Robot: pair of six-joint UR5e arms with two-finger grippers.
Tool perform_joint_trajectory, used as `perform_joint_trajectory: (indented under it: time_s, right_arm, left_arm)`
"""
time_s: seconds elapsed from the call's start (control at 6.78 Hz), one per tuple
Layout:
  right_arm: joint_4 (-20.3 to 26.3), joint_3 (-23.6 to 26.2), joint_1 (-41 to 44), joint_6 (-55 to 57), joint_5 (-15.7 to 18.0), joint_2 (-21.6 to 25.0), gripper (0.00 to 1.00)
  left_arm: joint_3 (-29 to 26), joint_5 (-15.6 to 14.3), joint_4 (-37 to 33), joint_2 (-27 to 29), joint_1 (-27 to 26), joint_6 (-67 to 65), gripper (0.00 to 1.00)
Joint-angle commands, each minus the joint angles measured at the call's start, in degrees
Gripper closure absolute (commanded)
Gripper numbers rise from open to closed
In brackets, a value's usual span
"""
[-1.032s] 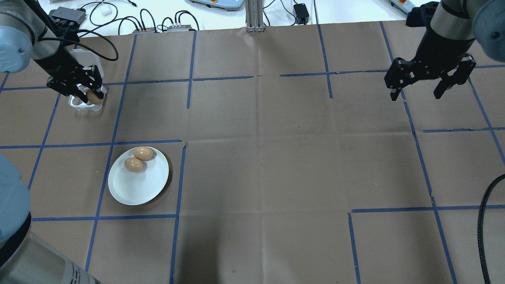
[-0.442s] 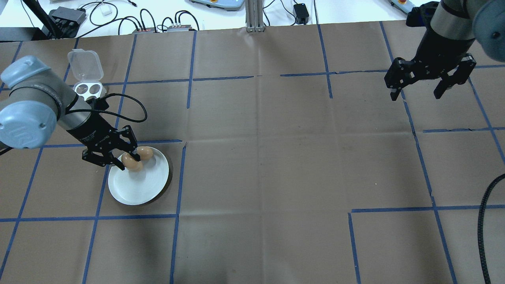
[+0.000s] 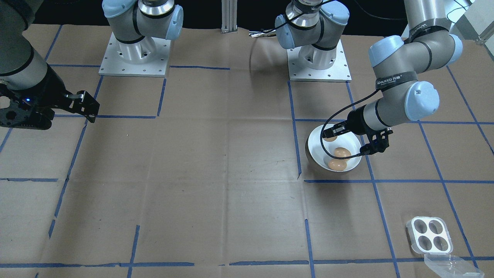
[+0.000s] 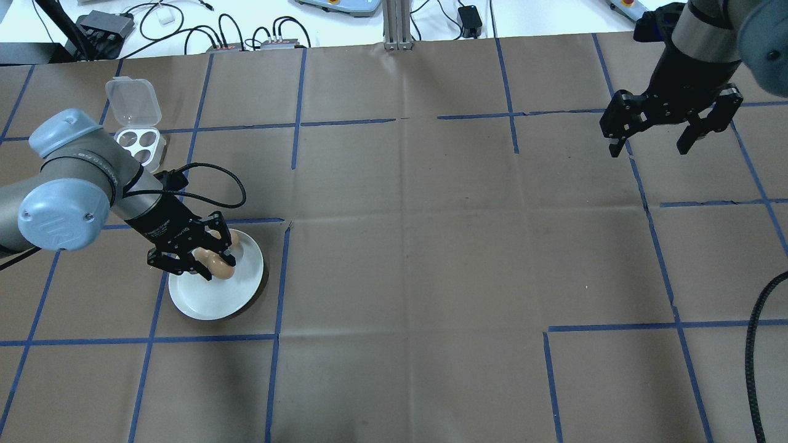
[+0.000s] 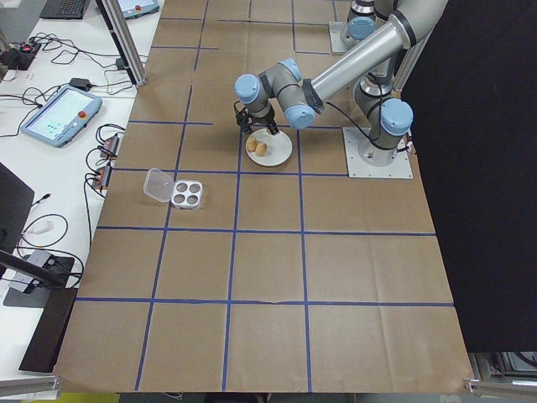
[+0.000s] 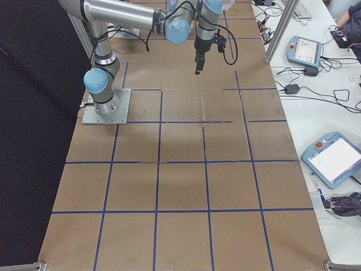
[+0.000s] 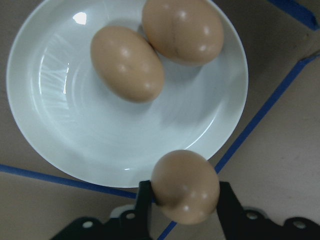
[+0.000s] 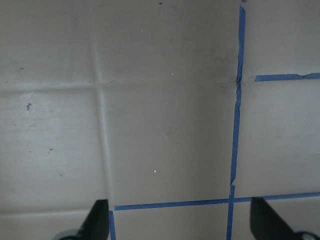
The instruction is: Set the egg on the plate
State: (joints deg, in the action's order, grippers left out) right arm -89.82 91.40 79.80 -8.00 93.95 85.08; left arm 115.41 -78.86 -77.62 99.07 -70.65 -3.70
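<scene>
Exterior front-facing: left end effector [image 3: 354, 141] poised over the white plate [image 3: 314, 148] at right of centre, fingers pinching a brown egg [image 3: 330, 138] above the plate's far part. Two more eggs [image 3: 339, 158] lying on the plate's near half, touching one another. Right end effector [image 3: 58, 110] at the far left, raised, fingers spread, gripping nothing. Square four-cup egg tray [image 3: 429, 234] at the near right corner, cups bare, clear lid [image 3: 452, 265] flipped open beside it.

Overhead exterior: left end effector [image 4: 212, 258] over the plate [image 4: 209, 298] in the left half of the brown tabletop [image 4: 406, 246], the held egg [image 4: 220, 266] pinched between its fingers. Egg tray [image 4: 143, 143] farther back, well apart from the plate, lid [image 4: 132, 101] open behind it. Right end effector [image 4: 655, 138] hanging wide open at upper right.

Exterior left: plate [image 5: 278, 154] just under the near arm's tool, two eggs [image 5: 258, 149] visible on it; tray [image 5: 188, 194] nearer the camera.

Exterior right: only the near arm's end effector [image 6: 198, 63] clear, above bare tabletop.

Left wrist-mounted: held egg [image 7: 185, 186] clamped between both black fingers [image 7: 227, 200], just over the plate's near rim [image 7: 60, 160]; the two resting eggs [image 7: 127, 64] side by side, in contact, at the far side of the plate.

Right wrist-mounted: two fingertips [image 8: 97, 222] far apart, blue tape lines [image 8: 235, 125] on paper between.
</scene>
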Motion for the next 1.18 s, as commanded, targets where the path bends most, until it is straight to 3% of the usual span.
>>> perform_joint_trajectory:
  time_s: [0.0, 0.44, 0.59, 1.03]
  right_arm:
    - [0.00, 0.00, 0.00, 0.00, 0.00, 0.00, 0.00]
    - [0.00, 0.00, 0.00, 0.00, 0.00, 0.00, 0.00]
    - [0.00, 0.00, 0.00, 0.00, 0.00, 0.00, 0.00]
    - [0.00, 0.00, 0.00, 0.00, 0.00, 0.00, 0.00]
  left_arm:
    - [0.00, -0.06, 0.36, 0.07, -0.19, -0.08, 0.21]
    - [-1.40, -1.64, 5.01, -2.47, -0.27, 0.44, 0.08]
    - [-4.63, -5.30, 5.20, -2.92, -0.54, 0.88, 0.07]
    - [-19.29, -6.57, -6.18, -3.97, -2.81, 5.87, 0.02]
